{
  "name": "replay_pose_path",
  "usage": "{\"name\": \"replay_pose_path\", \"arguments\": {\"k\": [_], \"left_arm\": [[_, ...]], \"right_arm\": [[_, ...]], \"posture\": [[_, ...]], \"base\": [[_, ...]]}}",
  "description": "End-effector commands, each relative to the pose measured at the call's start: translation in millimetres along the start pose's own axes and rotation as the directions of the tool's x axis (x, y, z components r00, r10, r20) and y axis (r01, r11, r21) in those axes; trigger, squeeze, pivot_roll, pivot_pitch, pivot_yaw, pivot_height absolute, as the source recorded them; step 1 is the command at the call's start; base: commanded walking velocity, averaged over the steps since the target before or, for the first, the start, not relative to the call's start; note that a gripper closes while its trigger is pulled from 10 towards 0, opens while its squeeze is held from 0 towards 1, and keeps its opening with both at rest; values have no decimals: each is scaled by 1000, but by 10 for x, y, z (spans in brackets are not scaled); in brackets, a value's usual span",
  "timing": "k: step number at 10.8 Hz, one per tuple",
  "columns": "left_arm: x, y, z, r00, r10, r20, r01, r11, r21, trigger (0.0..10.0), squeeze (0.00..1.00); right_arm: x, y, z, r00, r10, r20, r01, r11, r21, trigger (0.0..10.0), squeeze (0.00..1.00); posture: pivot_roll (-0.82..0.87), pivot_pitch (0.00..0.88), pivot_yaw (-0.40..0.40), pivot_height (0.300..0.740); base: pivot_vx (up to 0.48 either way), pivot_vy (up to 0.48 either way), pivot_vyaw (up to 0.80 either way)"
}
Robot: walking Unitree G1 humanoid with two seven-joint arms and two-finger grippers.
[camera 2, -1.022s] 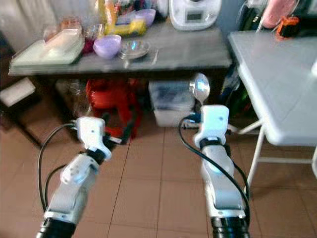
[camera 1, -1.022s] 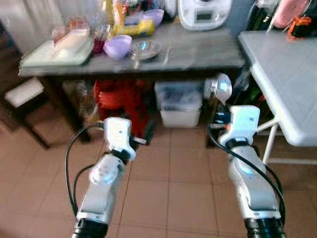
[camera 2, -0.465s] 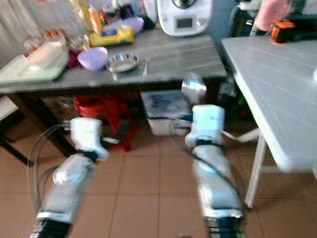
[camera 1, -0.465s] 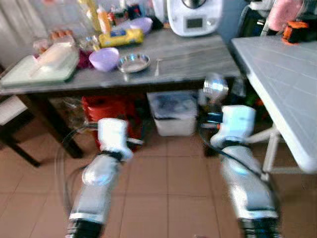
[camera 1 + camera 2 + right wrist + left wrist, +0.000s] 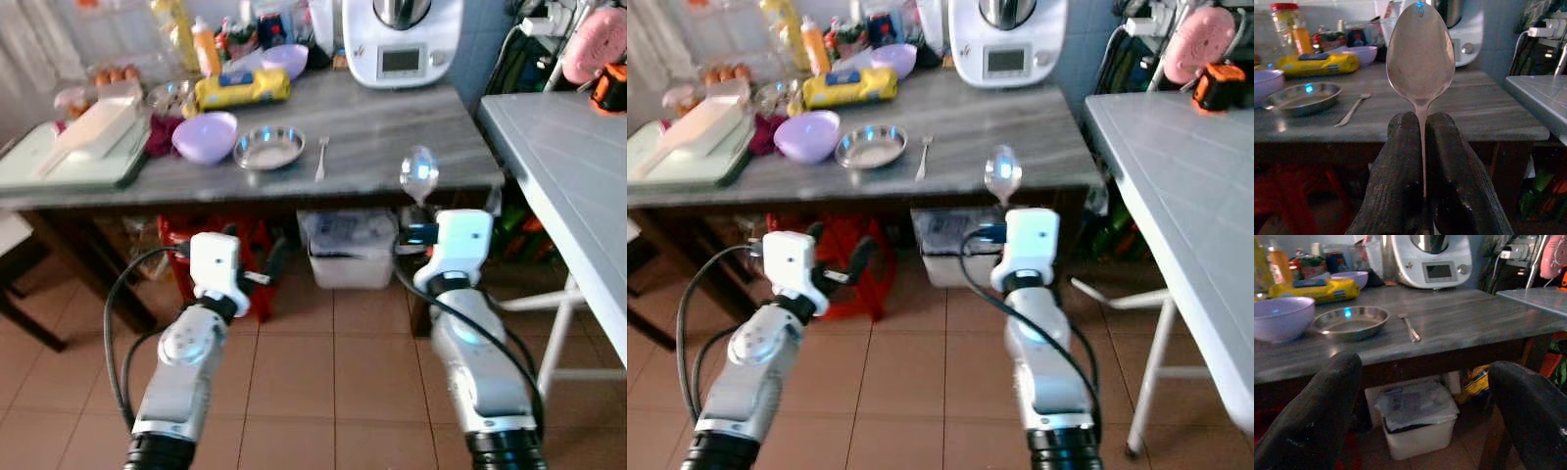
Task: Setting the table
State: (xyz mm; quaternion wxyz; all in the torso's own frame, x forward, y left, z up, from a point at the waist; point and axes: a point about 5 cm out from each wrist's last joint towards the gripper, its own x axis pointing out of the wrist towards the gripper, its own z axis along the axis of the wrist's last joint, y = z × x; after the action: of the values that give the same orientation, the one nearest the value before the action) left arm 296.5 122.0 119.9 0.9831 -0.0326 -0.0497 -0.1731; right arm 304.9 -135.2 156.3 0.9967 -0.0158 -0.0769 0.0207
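My right gripper [image 5: 1419, 120] is shut on the handle of a metal spoon [image 5: 1420, 54], which stands upright with its bowl up in front of the grey table's [image 5: 392, 137] near edge. On that table lie a fork [image 5: 320, 157], a steel plate [image 5: 268, 148] and a purple bowl [image 5: 205, 136] side by side. My left gripper [image 5: 1425, 367] is open and holds nothing, below the table's edge and facing the plate and fork. A white folding table [image 5: 568, 166] stands to the right.
A white kitchen appliance [image 5: 400, 39], a yellow packet [image 5: 240, 88], a second purple bowl [image 5: 286, 59], bottles and a pale tray [image 5: 59, 162] crowd the back and left of the grey table. Under it sit a lidded plastic box [image 5: 350, 245] and a red stool [image 5: 211, 235].
The whole picture has shifted and sharpened as the camera moved, and the grey table's top shows more fully. Both arms keep their pose, and the spoon stays in the right gripper.
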Motion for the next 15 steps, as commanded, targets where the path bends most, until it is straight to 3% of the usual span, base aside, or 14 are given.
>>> {"name": "replay_pose_path", "arguments": {"k": [1, 9, 15], "left_arm": [[5, -6, 22, 1000, -8, 4, 8, 1000, 11, 10000, 0], [1, -3, 14, 1000, -9, -9, 9, 1000, 14, 10000, 0], [24, -25, -9, 1000, 12, -27, -11, 1000, 8, 10000, 0]], "right_arm": [[4, -12, 36, 1000, -4, 17, 4, 1000, -3, 10000, 0], [-1, -15, 16, 1000, -14, 11, 14, 1000, -1, 10000, 0], [8, -8, 5, 1000, -15, 5, 15, 1000, -2, 10000, 0]], "posture": [[-36, 59, 95, 740], [-35, 66, 99, 740], [-31, 69, 98, 740]], "base": [[480, 0, 0], [480, 0, 0], [0, 0, 0]]}}
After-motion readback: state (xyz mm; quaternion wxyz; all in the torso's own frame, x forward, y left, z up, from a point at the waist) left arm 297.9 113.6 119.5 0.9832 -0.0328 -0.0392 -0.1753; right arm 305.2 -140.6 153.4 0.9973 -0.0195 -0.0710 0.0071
